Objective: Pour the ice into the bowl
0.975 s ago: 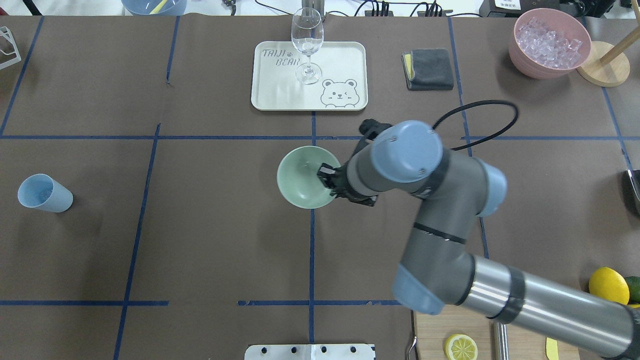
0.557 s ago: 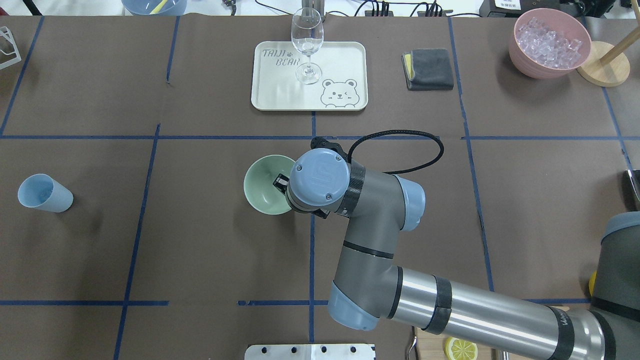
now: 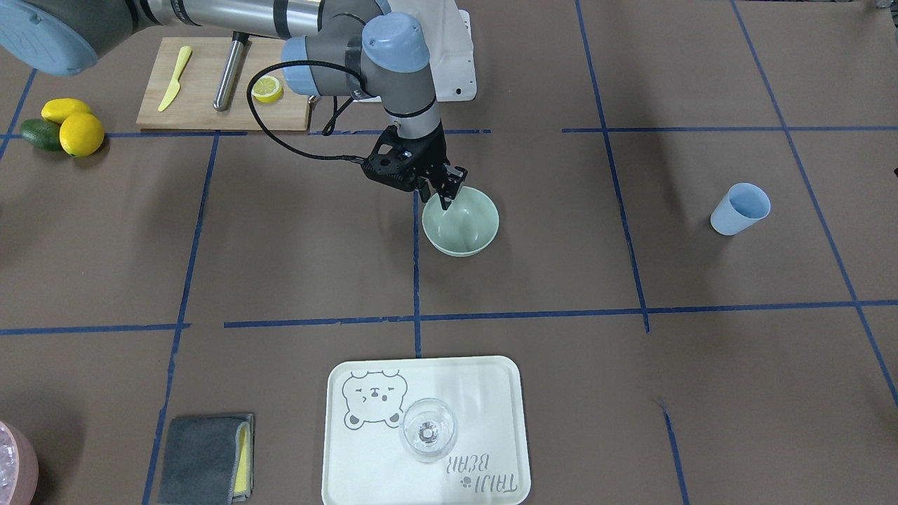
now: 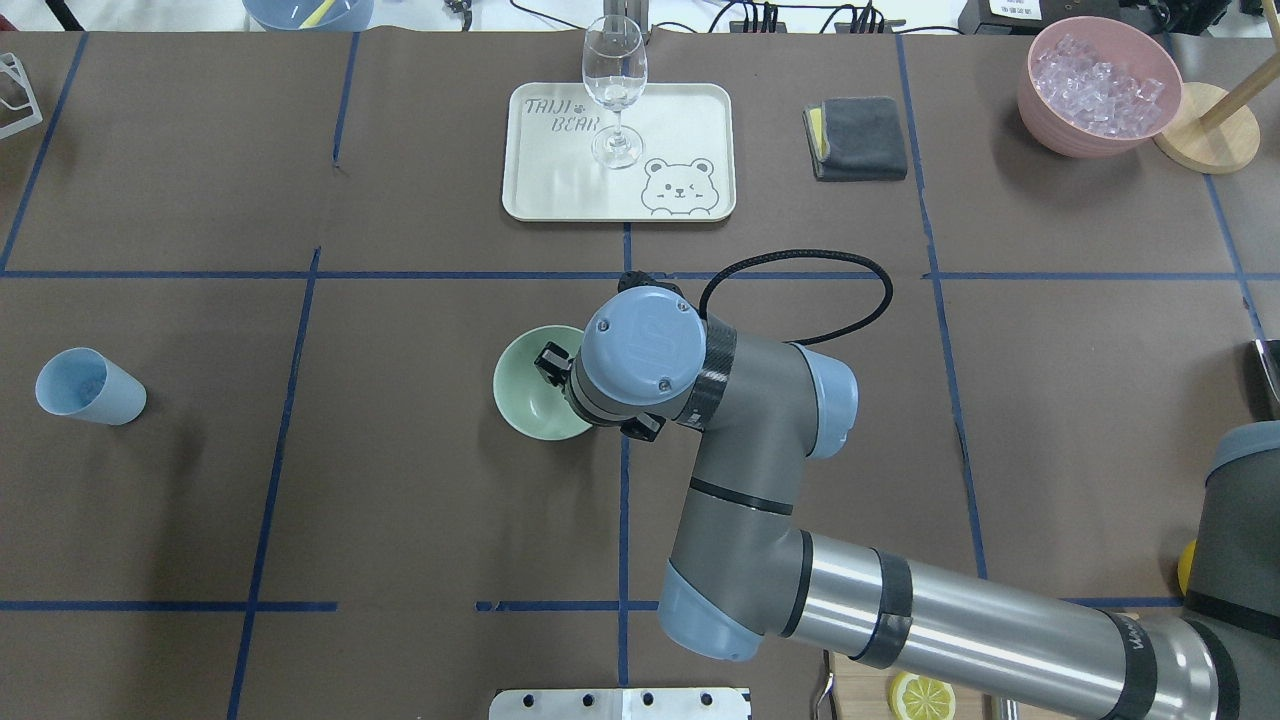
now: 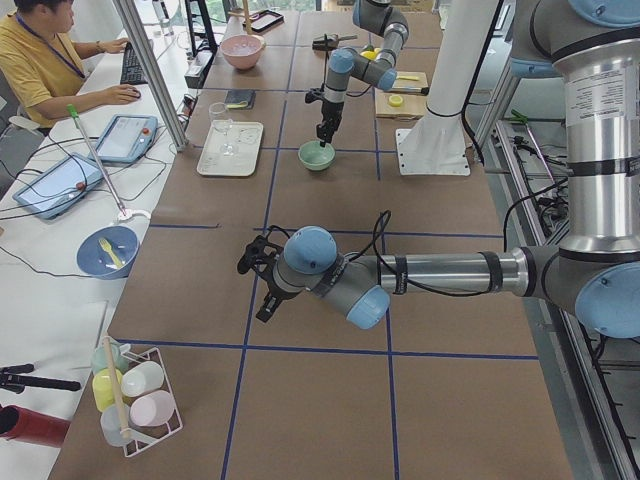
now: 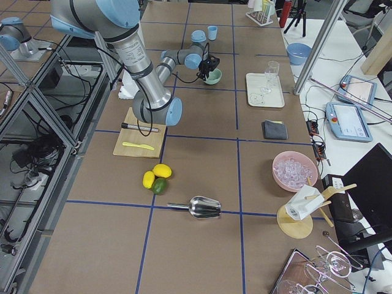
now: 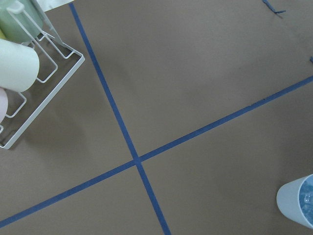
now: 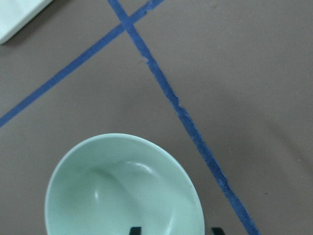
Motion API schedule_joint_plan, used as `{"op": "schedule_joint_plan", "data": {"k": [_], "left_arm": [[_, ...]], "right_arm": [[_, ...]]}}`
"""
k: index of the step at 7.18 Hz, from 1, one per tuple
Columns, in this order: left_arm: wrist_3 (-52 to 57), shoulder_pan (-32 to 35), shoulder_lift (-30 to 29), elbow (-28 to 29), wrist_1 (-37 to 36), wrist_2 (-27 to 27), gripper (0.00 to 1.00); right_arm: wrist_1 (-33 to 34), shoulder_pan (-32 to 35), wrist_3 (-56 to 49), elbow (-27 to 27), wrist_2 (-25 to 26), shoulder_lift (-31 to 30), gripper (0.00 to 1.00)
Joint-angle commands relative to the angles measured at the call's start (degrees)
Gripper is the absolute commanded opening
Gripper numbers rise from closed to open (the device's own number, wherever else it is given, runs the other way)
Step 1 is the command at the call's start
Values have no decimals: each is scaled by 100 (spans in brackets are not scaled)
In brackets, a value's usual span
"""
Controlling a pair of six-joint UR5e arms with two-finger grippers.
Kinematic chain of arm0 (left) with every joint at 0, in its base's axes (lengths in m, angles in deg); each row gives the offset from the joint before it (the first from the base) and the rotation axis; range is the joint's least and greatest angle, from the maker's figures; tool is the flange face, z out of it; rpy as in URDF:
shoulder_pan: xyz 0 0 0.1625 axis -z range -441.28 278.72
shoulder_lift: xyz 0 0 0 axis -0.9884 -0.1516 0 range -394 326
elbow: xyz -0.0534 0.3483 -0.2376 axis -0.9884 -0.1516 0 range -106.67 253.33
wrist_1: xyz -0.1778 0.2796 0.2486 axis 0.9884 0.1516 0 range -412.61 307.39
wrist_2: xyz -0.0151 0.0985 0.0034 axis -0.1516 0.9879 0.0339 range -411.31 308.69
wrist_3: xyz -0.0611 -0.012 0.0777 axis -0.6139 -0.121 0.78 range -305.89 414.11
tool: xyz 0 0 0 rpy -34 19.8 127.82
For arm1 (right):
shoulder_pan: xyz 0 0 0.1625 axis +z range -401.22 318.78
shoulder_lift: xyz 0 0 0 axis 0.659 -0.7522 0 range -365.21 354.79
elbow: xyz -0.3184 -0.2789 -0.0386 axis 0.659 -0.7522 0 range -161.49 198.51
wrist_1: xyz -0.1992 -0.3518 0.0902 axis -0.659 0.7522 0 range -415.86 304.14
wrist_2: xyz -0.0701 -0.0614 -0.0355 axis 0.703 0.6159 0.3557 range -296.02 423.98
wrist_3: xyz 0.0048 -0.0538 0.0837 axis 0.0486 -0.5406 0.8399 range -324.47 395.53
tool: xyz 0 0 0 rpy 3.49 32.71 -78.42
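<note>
A brown-paper-covered worktop (image 4: 400, 500) crossed by blue tape lines carries everything. The grey-and-blue right arm (image 4: 745, 500) reaches from the robot's right side to the middle of the worktop. The matching grey-and-blue left arm (image 5: 440, 272) stretches low over the worktop's left end. Across from the robot lies a cream rectangular tray (image 4: 690, 110) printed with a bear, and a clear stemmed glass (image 4: 614, 75) stands upright on it. Towards the far right corner stands a round pink container (image 4: 1055, 135) heaped with icy lumps.

The round, matte, pale mint-green bowl (image 4: 525, 390) sits upright on the worktop near its centre, just left of the middle tape line and on the robot's side of the tray. A pale blue plastic cup (image 4: 100, 395) stands well apart from it, far to the robot's left.

The right end effector (image 8: 175, 231) points down at the bowl's right rim with its fingers spread. One black fingertip (image 8: 135, 230) is over the bowl's inside and the other is just outside the rim. The left end effector (image 5: 250, 265) shows only in the side view, and it is spread.

The ice (image 7: 307, 198), small clear glossy cubes, lies inside the blue cup.
</note>
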Motion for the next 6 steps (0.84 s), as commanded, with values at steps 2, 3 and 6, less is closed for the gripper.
{"op": "schedule_joint_plan", "data": {"k": [2,3,6], "left_arm": [[-2778,-763,121,-380,1631,138,100],[-3413,-1113,374,-957,1641,731,100],[-4206,-2405,1095,-1412,2452,2437,100]], "right_arm": [[-9,1051,-76,1670,-1358,-1230,100],[-36,1176,-33,1954,-1319,-1418,100],[-485,1230,-94,2186,-967,-1885,100]]}}
